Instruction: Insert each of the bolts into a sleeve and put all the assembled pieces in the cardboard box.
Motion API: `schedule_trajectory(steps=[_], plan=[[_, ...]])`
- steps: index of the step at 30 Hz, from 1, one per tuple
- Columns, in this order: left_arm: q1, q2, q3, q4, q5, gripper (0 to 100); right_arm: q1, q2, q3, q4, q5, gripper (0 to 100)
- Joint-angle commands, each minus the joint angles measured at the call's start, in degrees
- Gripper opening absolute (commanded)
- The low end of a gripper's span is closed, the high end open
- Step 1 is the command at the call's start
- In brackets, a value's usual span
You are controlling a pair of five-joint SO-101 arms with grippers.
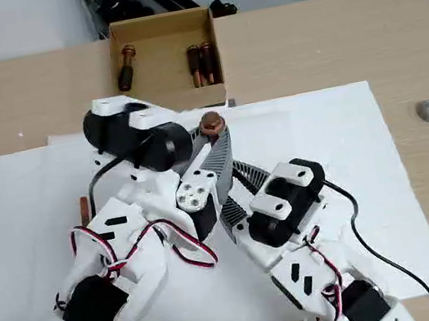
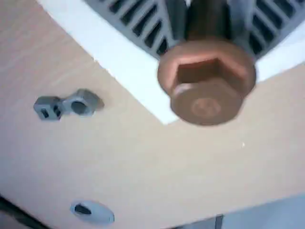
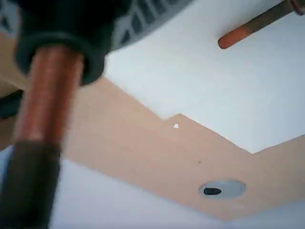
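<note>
The left arm's jaws are clamped on a bolt (image 1: 210,123), held just outside the cardboard box (image 1: 159,22), by its wall facing the arms. Whether the right arm's jaws grip, I cannot tell.

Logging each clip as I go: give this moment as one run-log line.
left end effector: shut on bolt | right end effector: at same bolt | cardboard box: three assembled pieces | loose bolt: on paper

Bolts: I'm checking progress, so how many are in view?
5. Three in the cardboard box: one left, two together right. A fourth in the left pincer near it. A fifth on the white paper beside an arm. Arms may hide more.
</note>
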Motion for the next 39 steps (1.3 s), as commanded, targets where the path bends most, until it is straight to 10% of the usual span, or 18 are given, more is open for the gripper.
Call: schedule_trajectory(steps=[1, 17, 32, 39], plan=[[-1.1, 0.1, -2.9, 0.7, -1.4, 1, -0.3, -0.7, -0.3, -1.0, 0.7, 0.4], [-1.7, 0.1, 8.1, 2.9, -5.0, 1, 0.6, -0.7, -0.7, -1.0, 0.7, 0.4], [-2.5, 0.3, -6.6, 23.9, -5.9, 18, 4.0, 3.8, -6.2, 0.1, 1.0, 0.4], [-18.3, 0.2, -13.0, 26.1, -6.3, 15, 9.7, 26.9, -20.3, -7.2, 0.9, 0.4]])
